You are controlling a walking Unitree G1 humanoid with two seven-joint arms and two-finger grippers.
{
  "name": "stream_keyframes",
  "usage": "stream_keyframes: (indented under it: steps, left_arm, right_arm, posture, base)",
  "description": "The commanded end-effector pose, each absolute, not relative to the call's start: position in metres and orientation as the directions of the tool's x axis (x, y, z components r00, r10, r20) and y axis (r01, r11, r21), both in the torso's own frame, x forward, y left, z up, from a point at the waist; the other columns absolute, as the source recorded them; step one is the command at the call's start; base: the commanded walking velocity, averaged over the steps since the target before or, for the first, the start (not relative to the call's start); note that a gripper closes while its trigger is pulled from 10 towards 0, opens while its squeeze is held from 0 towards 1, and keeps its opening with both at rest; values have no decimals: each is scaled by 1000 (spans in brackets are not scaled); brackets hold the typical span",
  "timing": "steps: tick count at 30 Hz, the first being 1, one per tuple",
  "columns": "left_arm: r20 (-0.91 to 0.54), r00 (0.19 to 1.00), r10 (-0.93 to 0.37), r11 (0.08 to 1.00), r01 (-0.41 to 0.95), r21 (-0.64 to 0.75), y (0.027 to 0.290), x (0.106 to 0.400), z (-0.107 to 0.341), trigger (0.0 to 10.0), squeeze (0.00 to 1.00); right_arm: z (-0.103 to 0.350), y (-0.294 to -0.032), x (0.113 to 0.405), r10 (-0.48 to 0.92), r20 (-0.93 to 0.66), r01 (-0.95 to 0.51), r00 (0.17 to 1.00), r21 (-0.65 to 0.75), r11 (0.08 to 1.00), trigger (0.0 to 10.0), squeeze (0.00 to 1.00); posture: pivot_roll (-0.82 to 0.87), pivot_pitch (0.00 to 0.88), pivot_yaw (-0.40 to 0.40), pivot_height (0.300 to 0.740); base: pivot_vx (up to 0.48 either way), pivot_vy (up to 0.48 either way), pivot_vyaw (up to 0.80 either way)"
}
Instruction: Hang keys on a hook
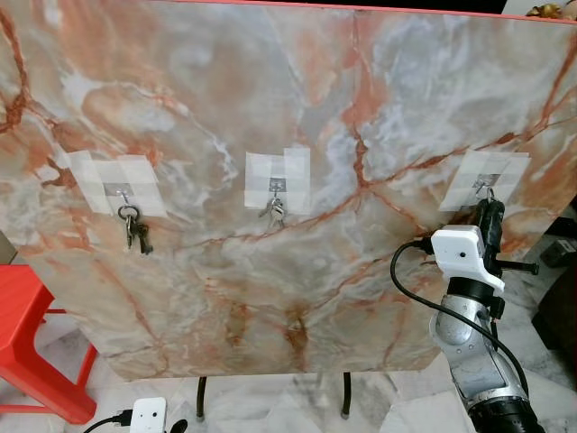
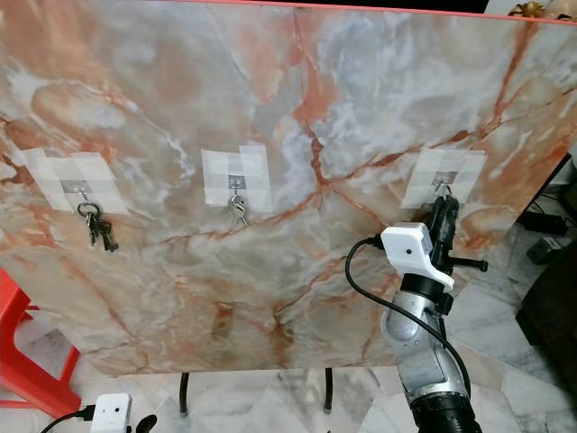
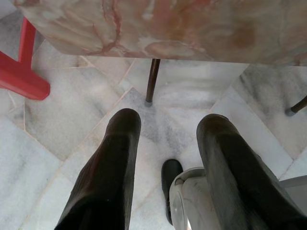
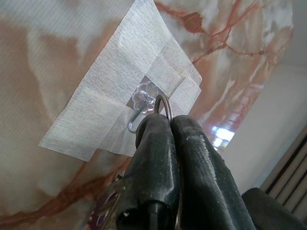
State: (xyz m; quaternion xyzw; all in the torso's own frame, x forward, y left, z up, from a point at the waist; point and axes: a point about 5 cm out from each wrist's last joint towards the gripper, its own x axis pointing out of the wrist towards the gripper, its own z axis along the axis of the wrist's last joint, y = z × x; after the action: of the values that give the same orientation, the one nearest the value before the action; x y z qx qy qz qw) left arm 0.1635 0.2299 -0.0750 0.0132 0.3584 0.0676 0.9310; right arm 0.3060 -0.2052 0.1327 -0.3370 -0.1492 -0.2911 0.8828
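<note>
pinching a metal key ring [image 4: 163, 103] between its closed black fingers [image 4: 158, 158], the right claw [image 1: 488, 219] is raised at the right of the frame against an upright marble board [image 1: 297, 108], just under the right-hand hook [image 4: 139, 112]. that hook is fixed on a patch of white tape [image 4: 115, 96]; the ring sits right beside the hook's curl, and whether it hangs on it cannot be told. two more taped hooks on the board carry keys: a bunch [image 1: 135, 230] at centre left and another [image 1: 275, 212] in the middle. the left claw [image 3: 165, 163] hangs open over the marble floor [image 3: 62, 129], near a red stool [image 1: 32, 334].
</note>
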Motion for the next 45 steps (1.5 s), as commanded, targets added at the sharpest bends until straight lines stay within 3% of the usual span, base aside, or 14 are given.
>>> stream_keyframes:
  steps: [1,45]
  left_arm:
    - [-670,729,138,990,-122,71,229,160,-77,10000,0]
    - [-658,742,131,991,-111,72,227,163,-75,10000,0]
  right_arm:
    - [134,-209,306,-437,459,632,773,-497,595,10000,0]
    - [125,-209,314,-416,386,568,823,-566,598,10000,0]
  posture:
    - [75,36,-90,709]
    - [73,40,-90,709]
  base:
    - [0,0,0]
    - [0,0,0]
